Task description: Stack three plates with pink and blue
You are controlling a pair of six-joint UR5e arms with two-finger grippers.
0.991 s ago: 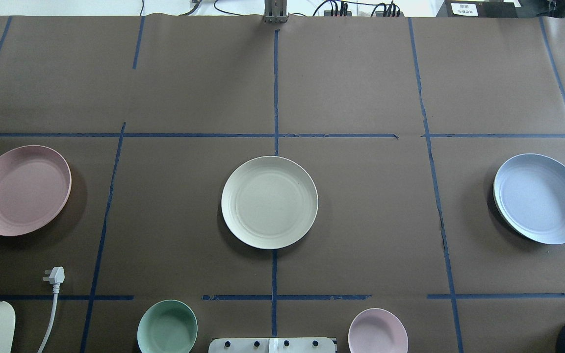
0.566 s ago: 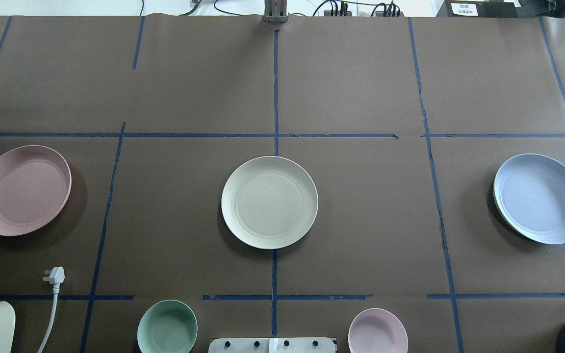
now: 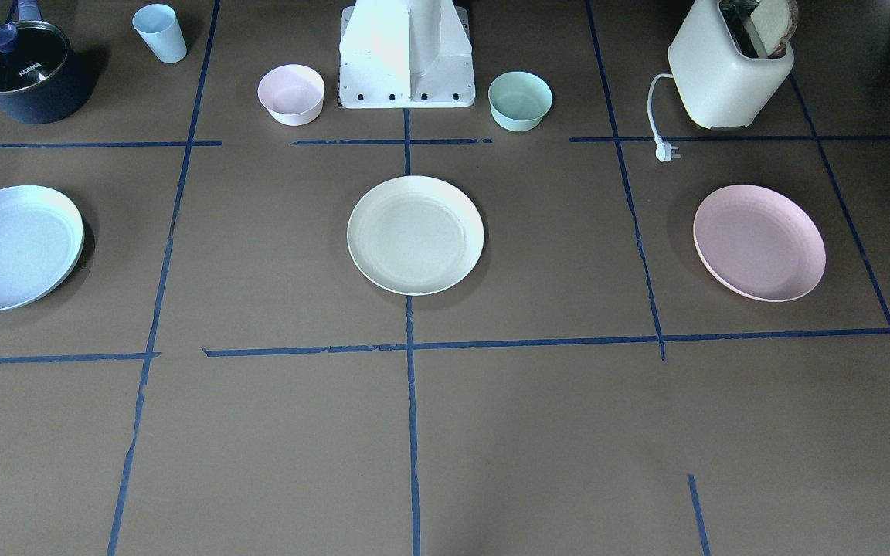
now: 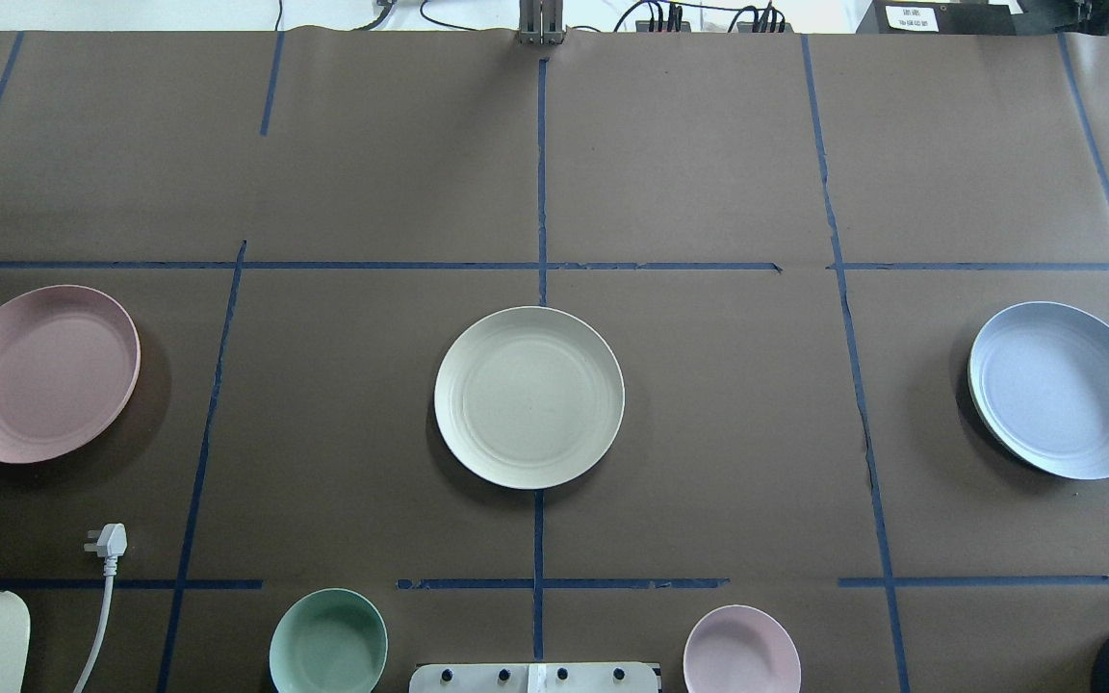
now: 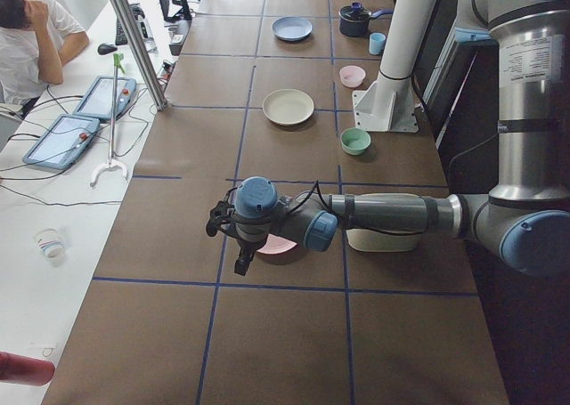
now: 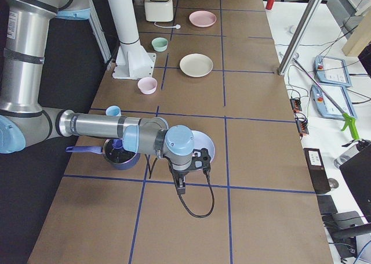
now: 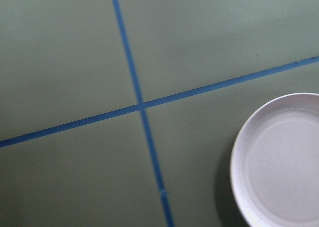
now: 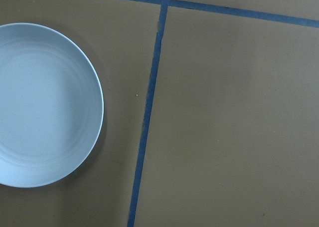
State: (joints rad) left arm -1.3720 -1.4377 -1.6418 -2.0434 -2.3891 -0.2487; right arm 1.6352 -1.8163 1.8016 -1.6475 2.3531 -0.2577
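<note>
Nothing is stacked yet. The cream plate (image 4: pixel 528 397) lies mid-way along the table (image 4: pixel 709 462), with the pink plate (image 4: pixel 42 373) well apart on my left and the blue plate (image 4: pixel 1063 389) on my right. My left claw (image 5: pixel 240 263) and right claw (image 6: pixel 179 187) hover near theirs (apart or together, I cannot tell).

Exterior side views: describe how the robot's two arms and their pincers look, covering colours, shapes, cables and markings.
The left arm and right arm are silver-grey tubes with rounded pale blue joint caps; the left's upright section carries a white printed label. The left pincer and right pincer are small and black, with black cable looping at each wrist.
</note>
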